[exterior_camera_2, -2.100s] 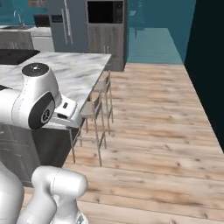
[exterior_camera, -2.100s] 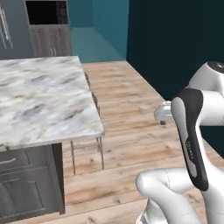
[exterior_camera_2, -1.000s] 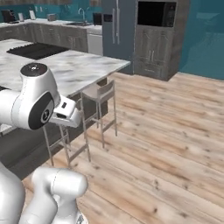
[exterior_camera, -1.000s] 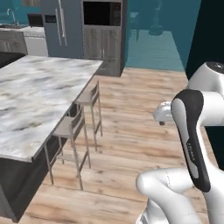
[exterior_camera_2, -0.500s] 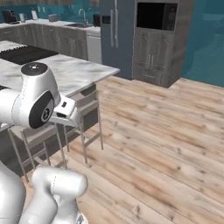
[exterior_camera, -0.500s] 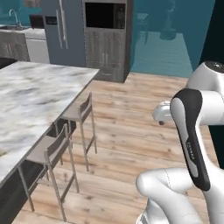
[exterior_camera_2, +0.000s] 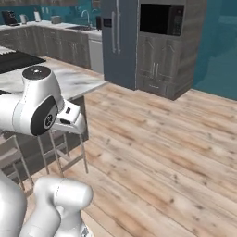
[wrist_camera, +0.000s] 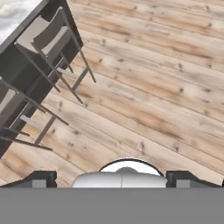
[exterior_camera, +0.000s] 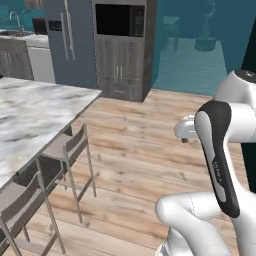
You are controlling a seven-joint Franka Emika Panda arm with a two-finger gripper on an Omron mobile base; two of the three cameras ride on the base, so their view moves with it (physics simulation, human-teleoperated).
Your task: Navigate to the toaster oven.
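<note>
Ahead, in the right base view, the wooden floor (exterior_camera_2: 176,139) runs to a grey cabinet wall with a black-glass built-in oven (exterior_camera_2: 161,19) beside a tall fridge (exterior_camera_2: 119,37); left of those, a long bench (exterior_camera_2: 41,25) carries a few small items (exterior_camera_2: 55,19) (too small to tell whether one is the toaster oven); nearer, the marble-topped island (exterior_camera: 40,115) has grey stools (exterior_camera: 67,147) tucked at its edge; in the hand view the gripper (wrist_camera: 116,180) points down over bare floor beside the stools, its dark tips well apart and clasping nothing.
</note>
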